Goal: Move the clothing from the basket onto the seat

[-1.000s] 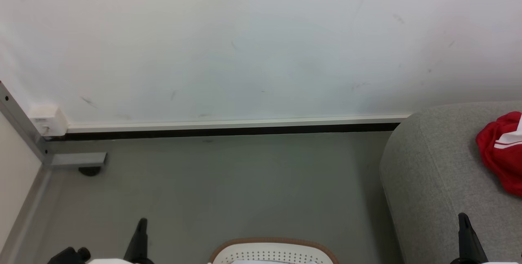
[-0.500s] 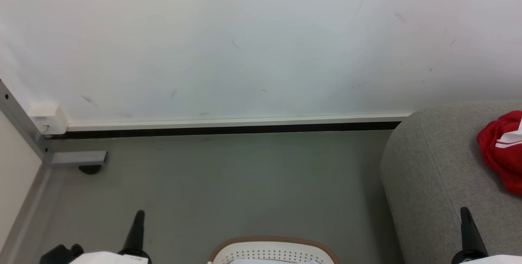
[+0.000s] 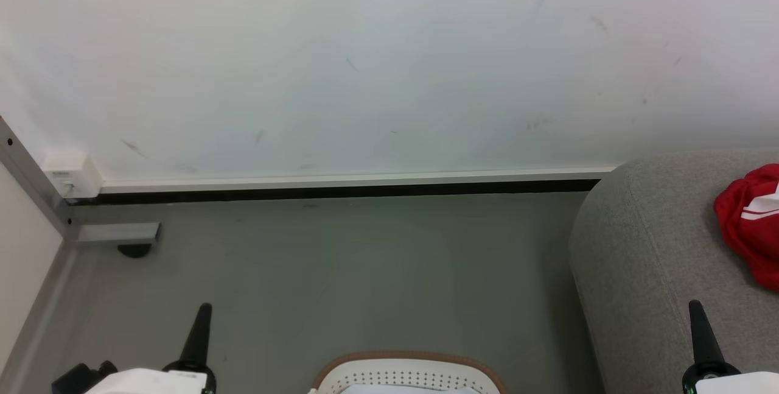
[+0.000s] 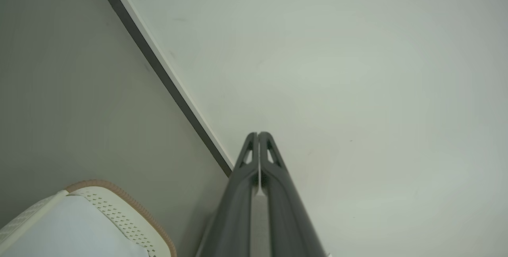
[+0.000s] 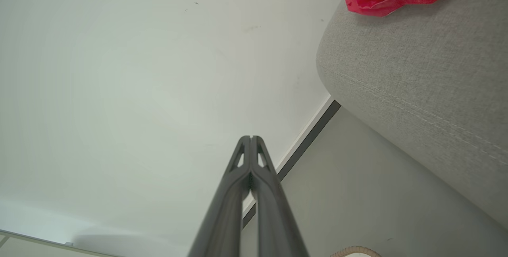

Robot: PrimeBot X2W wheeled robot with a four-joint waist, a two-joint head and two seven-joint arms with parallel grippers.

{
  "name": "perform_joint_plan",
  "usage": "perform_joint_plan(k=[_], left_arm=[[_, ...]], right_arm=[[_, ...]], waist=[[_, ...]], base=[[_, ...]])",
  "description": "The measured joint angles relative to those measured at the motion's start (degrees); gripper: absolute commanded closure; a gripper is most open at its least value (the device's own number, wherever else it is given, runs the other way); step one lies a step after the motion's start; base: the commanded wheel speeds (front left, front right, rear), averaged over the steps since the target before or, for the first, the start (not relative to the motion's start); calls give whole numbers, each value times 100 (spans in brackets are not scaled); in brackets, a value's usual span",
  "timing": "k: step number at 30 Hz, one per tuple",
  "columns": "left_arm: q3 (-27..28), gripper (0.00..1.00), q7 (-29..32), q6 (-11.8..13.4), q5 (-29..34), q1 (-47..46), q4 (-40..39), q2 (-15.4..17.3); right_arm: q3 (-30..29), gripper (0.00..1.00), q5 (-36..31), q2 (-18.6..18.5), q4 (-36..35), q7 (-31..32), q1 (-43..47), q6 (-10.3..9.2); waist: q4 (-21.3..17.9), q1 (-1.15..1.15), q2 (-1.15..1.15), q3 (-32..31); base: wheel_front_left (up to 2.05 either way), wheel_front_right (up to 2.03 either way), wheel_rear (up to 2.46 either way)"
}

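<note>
Nothing legible: the label on the wall box [image 3: 71,176] is too small; the jersey [image 3: 750,229] shows stripes, no print.

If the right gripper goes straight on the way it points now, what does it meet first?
Probably the white wall; the right gripper, shut, points past the sofa, though depth is unclear.

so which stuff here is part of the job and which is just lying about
Job: bright red jersey with white stripes, on the light-grey fabric sofa; white perforated plastic basket with brown rim.
Lying about: plain white cloth in that basket; small white wall box; grey metal floor bracket.
</note>
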Motion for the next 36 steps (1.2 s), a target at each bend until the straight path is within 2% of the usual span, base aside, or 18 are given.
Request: perform_joint_plan(k=[36], left_arm=[[427, 100, 445, -202, -1427, -212, -35, -147]], right_arm=[[-33, 100, 1793, -69, -62, 402, -229, -1]], waist=[[22, 0, 0, 75]], base=[[0, 0, 0]])
